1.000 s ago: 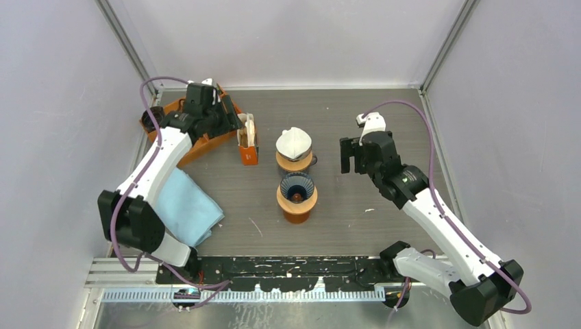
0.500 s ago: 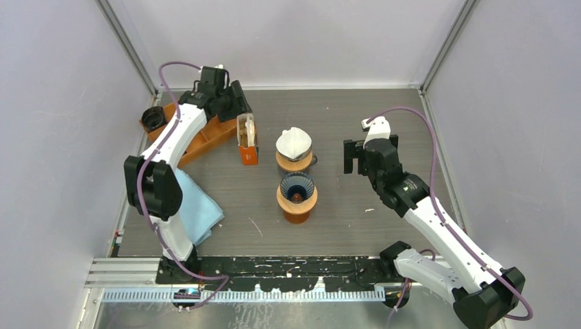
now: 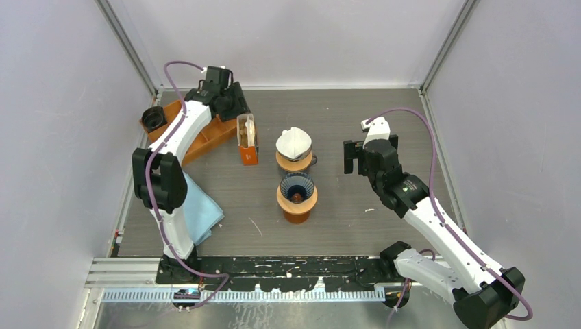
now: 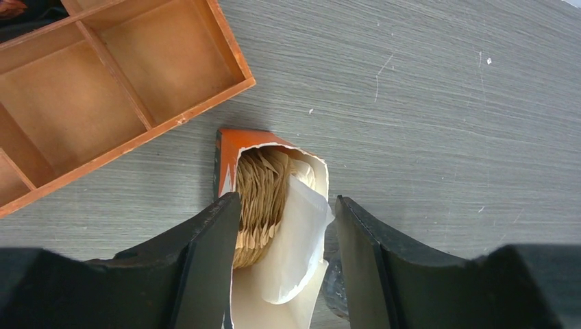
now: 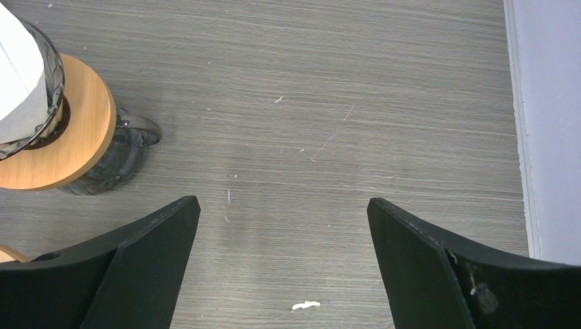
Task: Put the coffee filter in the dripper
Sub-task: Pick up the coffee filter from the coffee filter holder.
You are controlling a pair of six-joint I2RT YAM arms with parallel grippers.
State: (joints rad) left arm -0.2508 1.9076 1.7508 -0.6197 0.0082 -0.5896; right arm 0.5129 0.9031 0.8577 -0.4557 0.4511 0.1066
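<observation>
Our left pincer (image 4: 286, 200), shifted slightly farther out, is hanging released astride the torn orange carton (image 4: 229, 147) of brown paper filters (image 4: 260, 199); right pincer (image 5: 282, 202) gaping. We are judging them flimsy: pinch one edge.

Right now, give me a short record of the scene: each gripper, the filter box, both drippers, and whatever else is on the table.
left gripper: open, jaws either side of the filter box's open top
right gripper: open wide, over the table, right of the far dripper
filter box: orange, torn open, brown filters inside
far dripper: white filter in it
near dripper: no filter in it
wooden tray: beside the filter box, not touching
blue cloth: near left
</observation>
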